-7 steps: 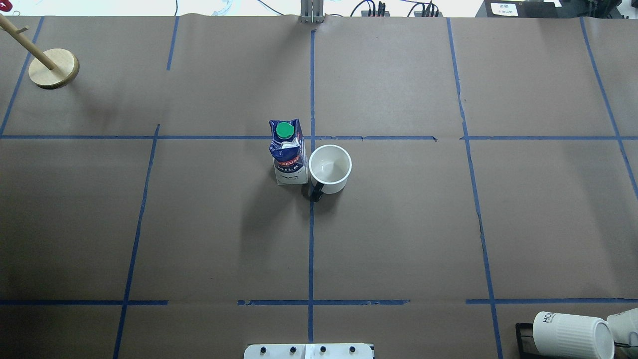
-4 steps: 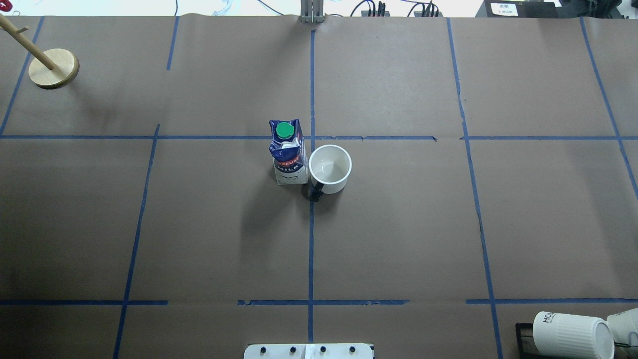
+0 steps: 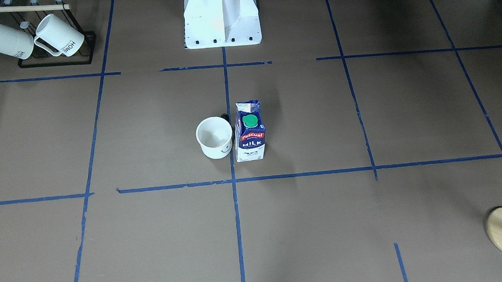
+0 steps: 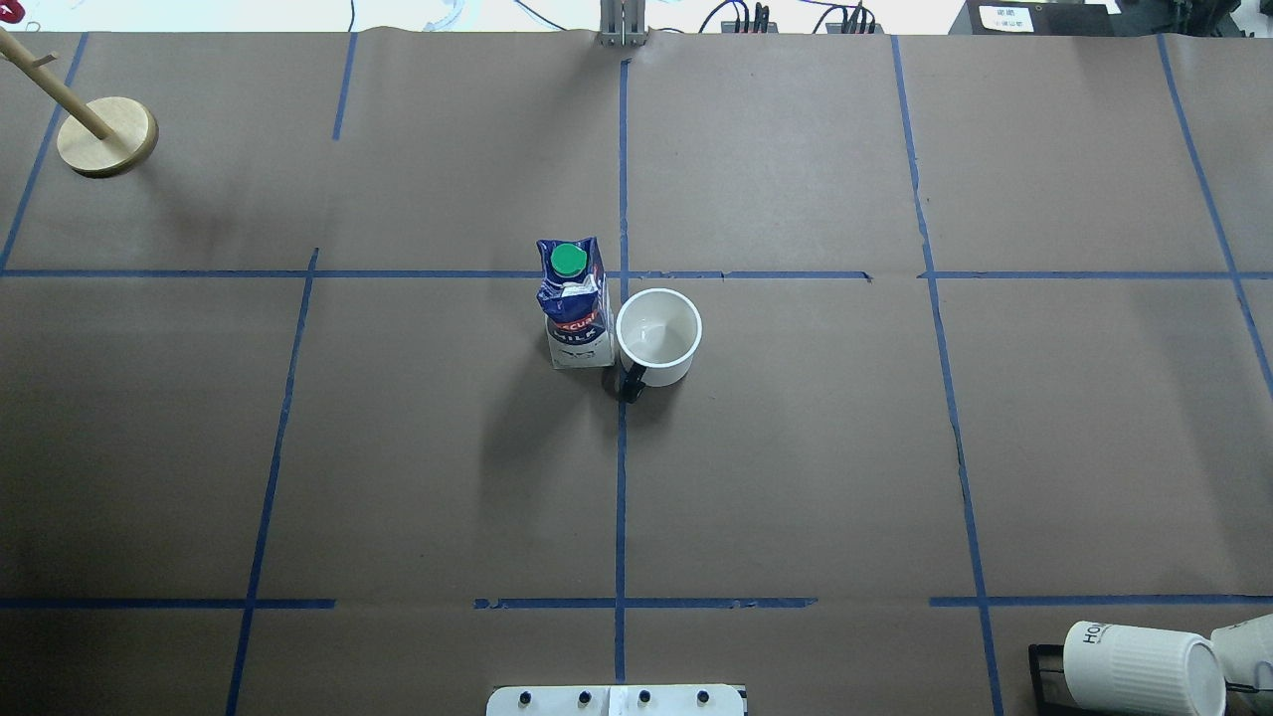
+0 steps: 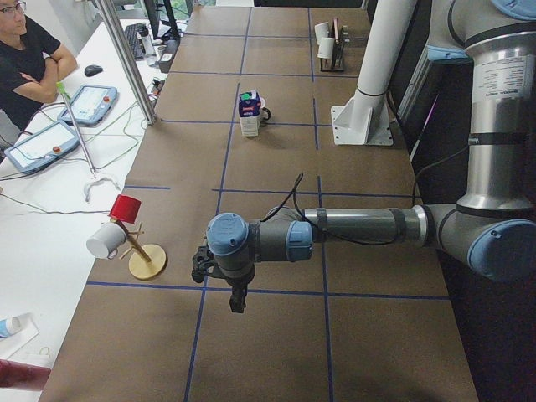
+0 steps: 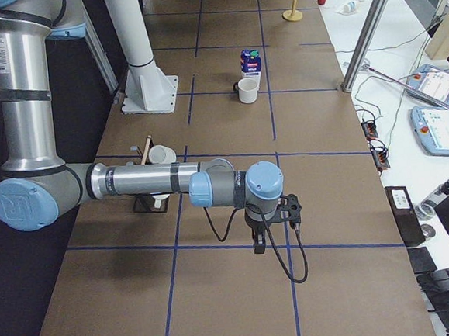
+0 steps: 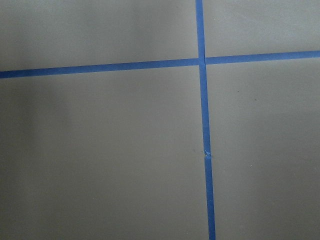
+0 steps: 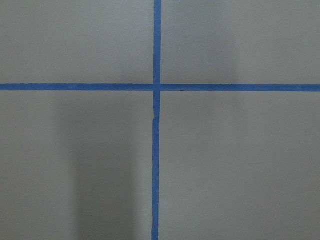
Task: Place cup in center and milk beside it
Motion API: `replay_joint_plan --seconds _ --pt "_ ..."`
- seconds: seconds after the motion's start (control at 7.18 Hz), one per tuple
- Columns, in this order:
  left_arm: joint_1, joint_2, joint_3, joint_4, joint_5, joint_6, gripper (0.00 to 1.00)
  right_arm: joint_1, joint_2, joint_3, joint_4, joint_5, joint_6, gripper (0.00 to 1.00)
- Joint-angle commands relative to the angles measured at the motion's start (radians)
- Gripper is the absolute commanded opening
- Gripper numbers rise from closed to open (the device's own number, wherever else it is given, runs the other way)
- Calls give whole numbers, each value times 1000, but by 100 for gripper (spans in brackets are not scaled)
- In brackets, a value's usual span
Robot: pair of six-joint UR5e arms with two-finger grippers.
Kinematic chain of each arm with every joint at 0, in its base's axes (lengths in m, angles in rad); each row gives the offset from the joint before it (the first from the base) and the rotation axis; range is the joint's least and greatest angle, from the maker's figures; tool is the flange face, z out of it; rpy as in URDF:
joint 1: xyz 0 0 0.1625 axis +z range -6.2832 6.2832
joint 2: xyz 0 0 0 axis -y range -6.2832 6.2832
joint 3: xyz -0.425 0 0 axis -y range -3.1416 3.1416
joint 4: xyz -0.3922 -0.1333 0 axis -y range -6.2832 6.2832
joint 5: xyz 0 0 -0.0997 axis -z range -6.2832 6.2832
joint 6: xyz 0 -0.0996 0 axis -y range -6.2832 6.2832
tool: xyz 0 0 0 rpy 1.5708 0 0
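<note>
**Left gripper** (image 5: pixel 238 306): hangs pointing down over bare paper at my left end of the table. It shows only in the left side view, too small to judge, so I cannot tell how wide the jaws stand. I see nothing in it.

**Right gripper** (image 6: pixel 259 247): hangs the same way at my right end. It shows only in the right side view, so its opening cannot be told either. I see nothing in it.

**Cup** (image 4: pixel 658 338): upright in the center (image 4: pixel 776 447), well apart from both tools. It lies on the right gripper's side of the tape line (image 4: pixel 621 477), so my right arm is probably the nearer. The handle points back toward my base.

**Milk** (image 4: pixel 575 308): upright with its long axis vertical, on the left gripper's side of that line. It is just beside the cup, and whether they touch I cannot tell.

**Judgement:** both items look placed. If either needs a nudge, each tool would travel inward along the table.

**Views:**
- The front view alone shows the cup's smiley; the carton's label shows in the overhead view too.
- The overhead view alone shows the handle clearly.
- Both wrist views show only paper and a tape cross, with no fingers and no cup or milk.
</note>
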Motion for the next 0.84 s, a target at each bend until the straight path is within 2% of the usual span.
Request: replay_joint_plan --seconds 0.0,0.7 --pt "-1 0 0 0 1 0 100 0 1 2 4 -1 1 100" --pt "-2 0 -5 -3 1 2 100 0 8 3 4 -1 1 100"
